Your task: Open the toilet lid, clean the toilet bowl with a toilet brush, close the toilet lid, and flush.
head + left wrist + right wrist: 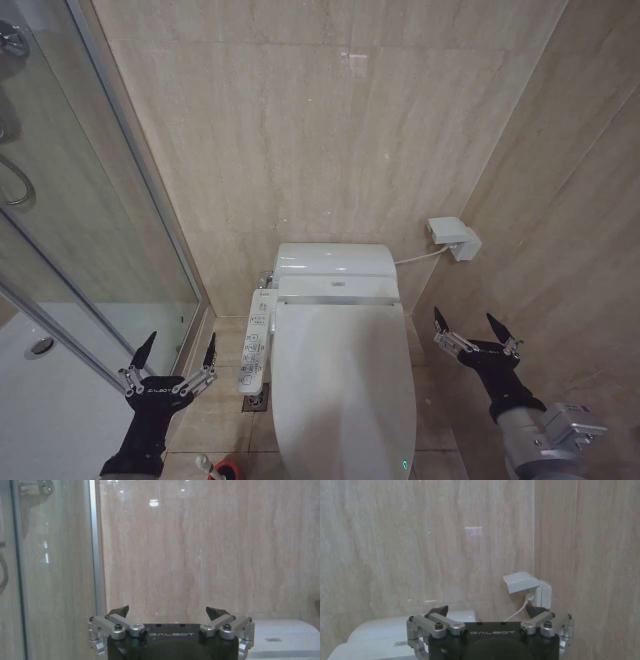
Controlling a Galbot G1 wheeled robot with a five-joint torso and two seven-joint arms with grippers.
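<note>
**Lid down, both end effectors spread on either side of the toilet**

The toilet lid (345, 385) lies flat and closed over the bowl, glossy white, running from the silver strip below the tank (335, 262) toward the lower edge of the head view; the bowl and seat beneath it are hidden. The left end effector (177, 355) hangs to the left of the toilet, beside the side button panel (256, 350) and near the glass shower door (90, 220), its two dark fingers spread wide with nothing between them; it touches neither lid nor panel; the lid lies to its right, past the panel. The right end effector (470, 330) hangs on the other side, just off the lid's right edge and close to the beige side wall, its fingers likewise spread and holding nothing; the lid lies to its left, apart from it. In the left wrist view the left end effector (170, 613) faces the beige tiled back wall, with a corner of the white tank (285, 637) beyond one finger; in the right wrist view the right end effector (490, 611) faces the same wall, the tank (385, 633) behind one finger and a white wall socket box (530, 588) with its cable behind the other.

At the bottom edge of the head view, on the floor left of the toilet and below the left end effector, stands the red holder cup (226, 469) with the white handle of the toilet brush (204, 465) rising from it; the brush is well apart from both end effectors.
</note>
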